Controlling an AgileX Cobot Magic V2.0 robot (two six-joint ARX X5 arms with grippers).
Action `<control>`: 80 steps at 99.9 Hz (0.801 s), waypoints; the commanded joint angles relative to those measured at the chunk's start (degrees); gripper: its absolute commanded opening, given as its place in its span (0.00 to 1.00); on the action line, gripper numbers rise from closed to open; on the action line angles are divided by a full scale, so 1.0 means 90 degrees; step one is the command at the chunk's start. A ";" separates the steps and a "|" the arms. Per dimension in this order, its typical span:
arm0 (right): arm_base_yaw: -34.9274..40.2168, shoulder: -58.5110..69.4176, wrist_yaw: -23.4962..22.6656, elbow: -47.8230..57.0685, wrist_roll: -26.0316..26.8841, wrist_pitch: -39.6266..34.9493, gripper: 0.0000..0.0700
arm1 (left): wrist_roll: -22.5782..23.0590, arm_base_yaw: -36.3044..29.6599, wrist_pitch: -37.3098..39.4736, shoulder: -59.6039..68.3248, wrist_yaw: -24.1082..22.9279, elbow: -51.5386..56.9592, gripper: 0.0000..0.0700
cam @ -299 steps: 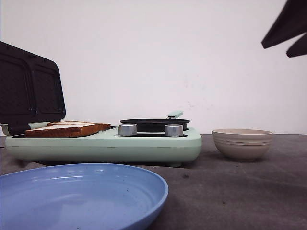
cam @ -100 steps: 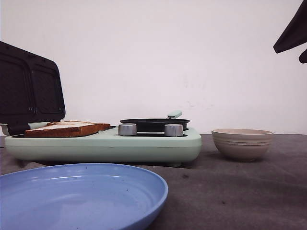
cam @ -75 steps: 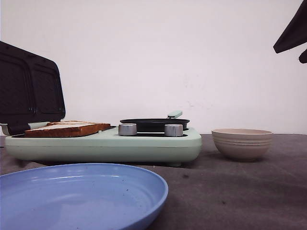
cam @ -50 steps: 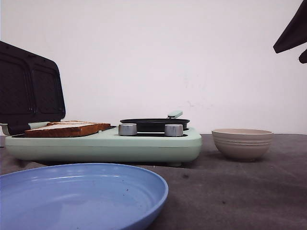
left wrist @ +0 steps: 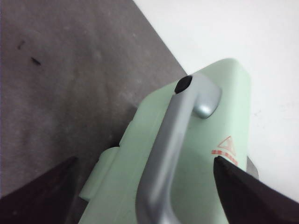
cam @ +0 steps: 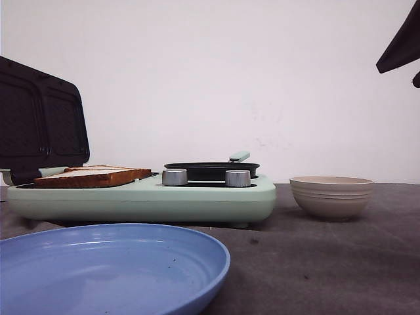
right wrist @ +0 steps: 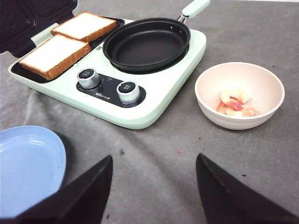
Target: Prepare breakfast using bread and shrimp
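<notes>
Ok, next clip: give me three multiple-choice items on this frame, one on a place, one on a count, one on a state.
1. Where are the shrimp?
A. in the beige bowl
B. in the black frying pan
C. on the blue plate

2. How many bread slices lie on the sandwich plate?
A. one
B. two
C. three

3. The sandwich maker's lid is:
A. shut
B. raised open
C. removed

Answers: 1 A, the right wrist view shows them in the bowl, the pan bare. 2 B, two slices side by side. 3 B, it stands up behind the bread.

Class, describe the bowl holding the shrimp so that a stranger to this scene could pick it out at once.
Start at the mint-green cooker on the grey table. Beside its frying-pan end stands a beige bowl holding the shrimp. The only other dish is a flat blue plate.
</notes>
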 commanded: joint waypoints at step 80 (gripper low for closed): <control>0.0049 0.0024 0.0146 0.0007 0.0289 -0.0053 0.49 | 0.0000 -0.0277 0.0435 0.0299 -0.0032 0.0109 0.55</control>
